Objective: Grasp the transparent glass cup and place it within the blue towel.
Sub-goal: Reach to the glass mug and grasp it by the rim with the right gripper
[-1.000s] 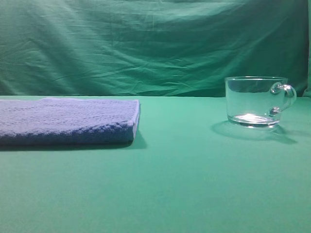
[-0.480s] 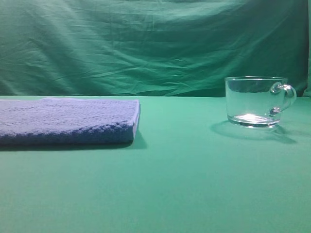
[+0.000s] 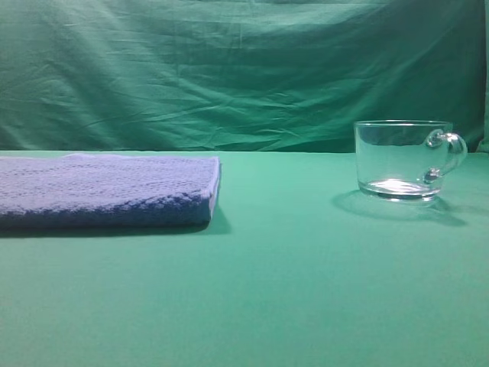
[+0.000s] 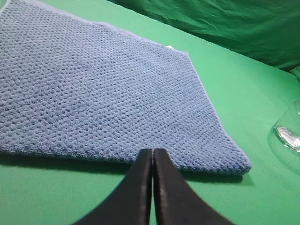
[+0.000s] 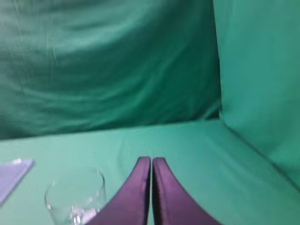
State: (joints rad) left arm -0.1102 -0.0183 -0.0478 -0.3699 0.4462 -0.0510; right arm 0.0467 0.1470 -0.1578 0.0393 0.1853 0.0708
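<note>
The transparent glass cup [image 3: 401, 159] stands upright on the green counter [image 3: 290, 290] at the right of the high view, well apart from the blue towel [image 3: 107, 189], which lies flat at the left. From my right hand [image 5: 151, 161] the cup [image 5: 75, 194] sits ahead and to the lower left, near the fingertips; from my left hand [image 4: 153, 153] only its rim and base [image 4: 289, 131] show at the far right edge, beyond the towel's corner. I judge the right hand the nearer one, so it should take the cup.

The cup is wide, low and clear, with a thick base that catches the light and a small looped handle [image 3: 447, 155] on its right side in the high view (the handle faces away from the towel). It appears empty.

Both my hands are closed, fingers pressed together, gripping nothing. My left hand hovers at the towel's [image 4: 103, 93] near edge. The right hand must spread its fingers before approaching the rim.
</note>
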